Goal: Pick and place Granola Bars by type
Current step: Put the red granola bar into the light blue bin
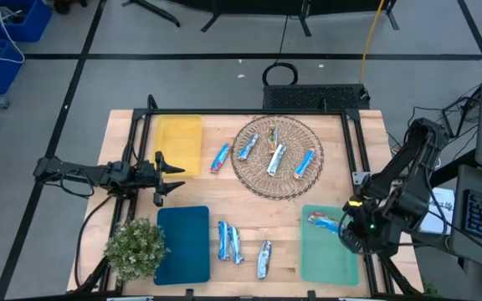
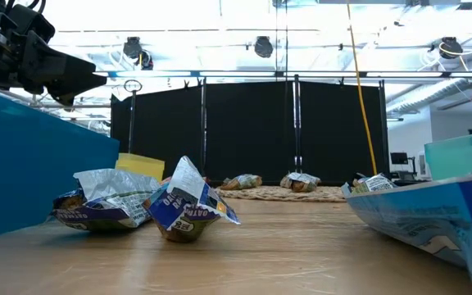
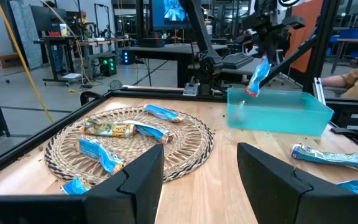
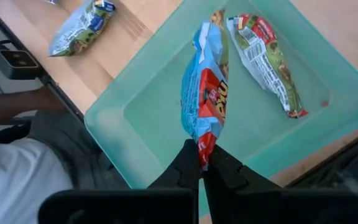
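Note:
My right gripper (image 4: 202, 167) is shut on a blue and red granola bar (image 4: 205, 93), which hangs over the green tray (image 4: 142, 115) at the table's near right (image 1: 329, 259). A second red-marked bar (image 4: 267, 62) lies flat in that tray. Several blue bars lie in the round wicker basket (image 1: 276, 156). Others rest on the wood: one (image 1: 220, 157) by the yellow mat (image 1: 178, 142), and three (image 1: 223, 238) (image 1: 235, 244) (image 1: 264, 259) beside the teal mat (image 1: 182, 242). At the table's left, my left gripper (image 1: 170, 171) stands open and level with nothing between its fingers. My right gripper pinches the crimped end of the bar's wrapper (image 4: 202, 148) between its two fingers. They come from above, slanting down. The bar hangs below the fingers along its length, clear of the tray floor; the left wrist view shows it dangling (image 3: 258, 76) above the tray's rim.
A small potted plant (image 1: 135, 247) stands at the near left corner. A black frame rail (image 1: 249, 113) runs round the table. A person sits just past the table's near edge. Bare wood lies between the basket and the near bars.

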